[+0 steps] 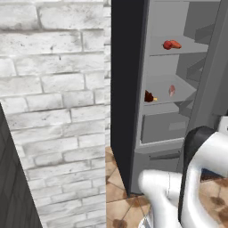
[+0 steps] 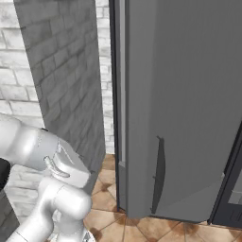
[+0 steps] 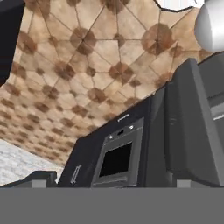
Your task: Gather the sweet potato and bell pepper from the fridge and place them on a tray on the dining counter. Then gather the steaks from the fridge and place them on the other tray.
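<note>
Nothing is gathered yet: the tall grey fridge [image 1: 178,67] stands open, the small red bell pepper [image 1: 171,44] shelved; the claw is spread, empty.

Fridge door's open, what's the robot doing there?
The fridge stands open in front of the white robot arm. Nothing has been taken out yet. A red bell pepper sits on an upper shelf, with a pinkish item and a dark item on the shelf below. The hand is open and holds nothing.
</note>
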